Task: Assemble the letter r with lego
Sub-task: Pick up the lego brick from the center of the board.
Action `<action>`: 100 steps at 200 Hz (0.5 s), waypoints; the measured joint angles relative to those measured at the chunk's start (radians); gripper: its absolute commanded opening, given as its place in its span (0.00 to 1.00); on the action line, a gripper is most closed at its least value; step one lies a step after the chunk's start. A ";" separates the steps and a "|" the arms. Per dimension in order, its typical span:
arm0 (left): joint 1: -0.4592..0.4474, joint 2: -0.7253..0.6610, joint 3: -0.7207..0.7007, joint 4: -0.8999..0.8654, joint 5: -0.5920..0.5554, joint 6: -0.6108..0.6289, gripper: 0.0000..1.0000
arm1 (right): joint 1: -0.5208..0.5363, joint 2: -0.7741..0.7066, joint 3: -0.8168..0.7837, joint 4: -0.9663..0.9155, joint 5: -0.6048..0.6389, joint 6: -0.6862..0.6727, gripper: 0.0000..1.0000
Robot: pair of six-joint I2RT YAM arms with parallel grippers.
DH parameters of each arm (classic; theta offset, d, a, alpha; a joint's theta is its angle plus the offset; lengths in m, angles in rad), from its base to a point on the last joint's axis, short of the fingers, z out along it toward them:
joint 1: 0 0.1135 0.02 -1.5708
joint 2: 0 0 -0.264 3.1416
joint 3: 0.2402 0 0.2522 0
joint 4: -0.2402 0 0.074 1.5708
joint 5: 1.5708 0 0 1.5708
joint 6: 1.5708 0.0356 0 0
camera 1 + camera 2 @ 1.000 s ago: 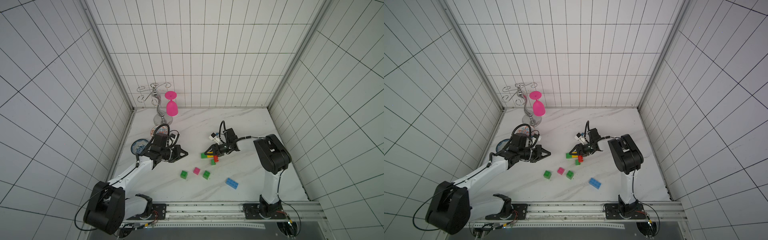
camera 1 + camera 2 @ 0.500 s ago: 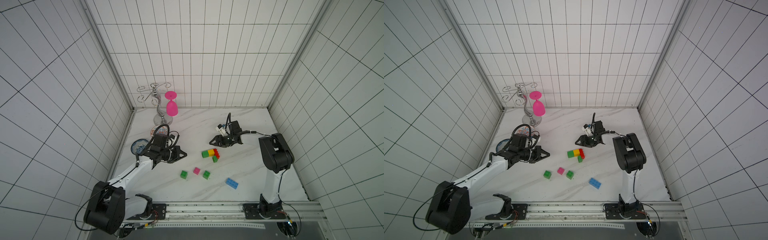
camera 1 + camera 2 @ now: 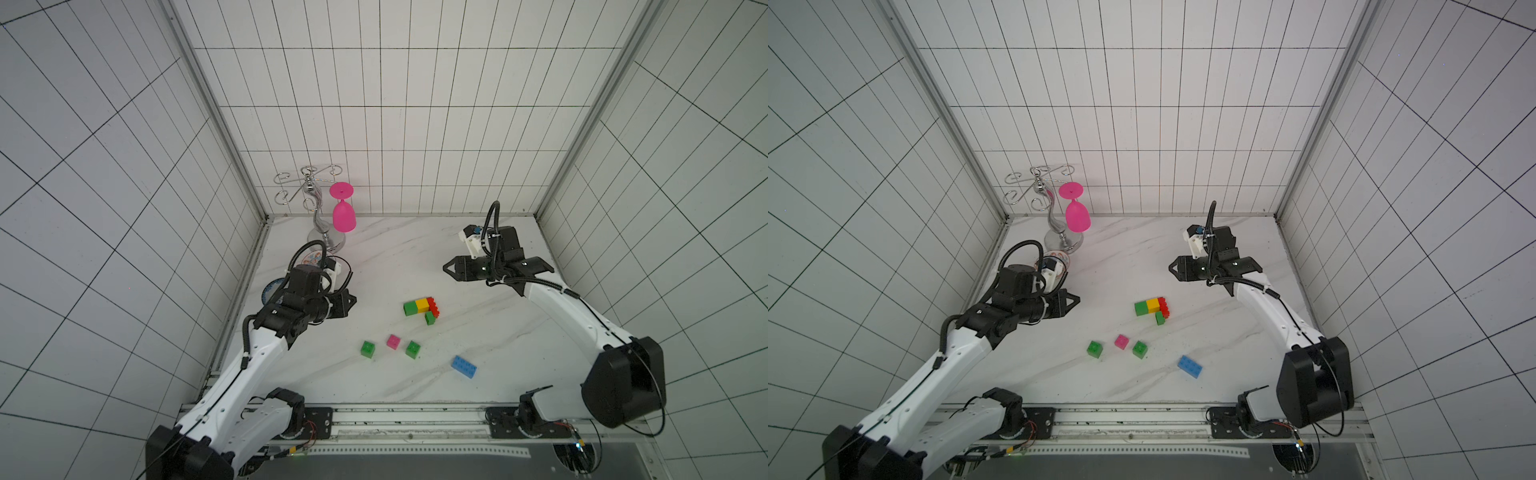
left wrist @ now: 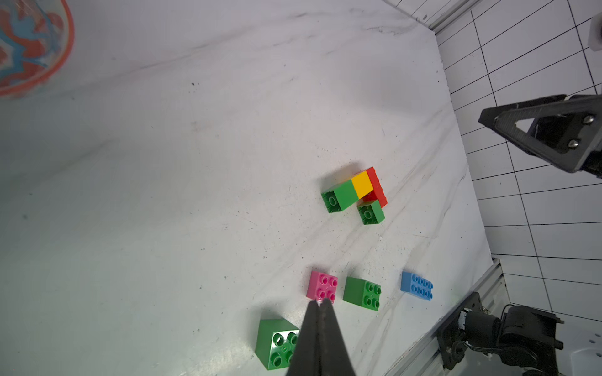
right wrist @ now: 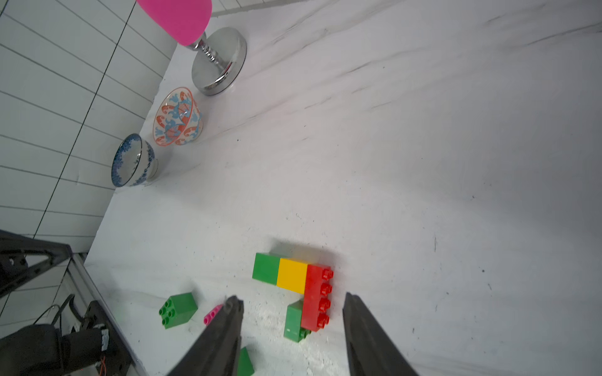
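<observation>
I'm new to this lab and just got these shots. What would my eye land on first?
Probably the joined block of green, yellow and red studded plastic bricks lying in the middle of the white marble table, bright against it. Next, the pink plastic goblet hanging upside down from the chrome wire rack in the far left corner.

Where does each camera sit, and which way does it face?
Top views: high above the front rail, looking down toward the back wall; both arms show, with left gripper and right gripper.
Left wrist: on the left arm, looking past its shut gripper at the pink brick; the right gripper shows too.
Right wrist: on the right arm, looking through its open gripper at the green-yellow-red assembly.
Shared: every view shows that assembly.
</observation>
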 measured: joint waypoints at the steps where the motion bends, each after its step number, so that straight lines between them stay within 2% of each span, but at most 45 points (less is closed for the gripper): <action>1: 0.000 -0.003 0.000 -0.001 -0.002 0.001 0.00 | 0.003 -0.002 0.000 -0.005 0.001 -0.001 0.54; 19: 0.000 -0.063 0.000 -0.038 -0.034 0.020 0.00 | 0.096 -0.021 -0.029 -0.097 0.005 -0.023 0.55; 62: 0.000 -0.122 0.000 -0.102 -0.055 0.028 0.06 | 0.404 0.026 -0.150 -0.222 0.031 -0.040 0.54; 79: 0.000 -0.122 0.000 -0.124 -0.058 0.032 0.11 | 0.465 0.068 -0.156 -0.236 0.061 -0.041 0.54; 100: 0.000 -0.122 0.002 -0.155 -0.061 0.041 0.22 | 0.506 0.105 -0.156 -0.238 0.104 -0.045 0.54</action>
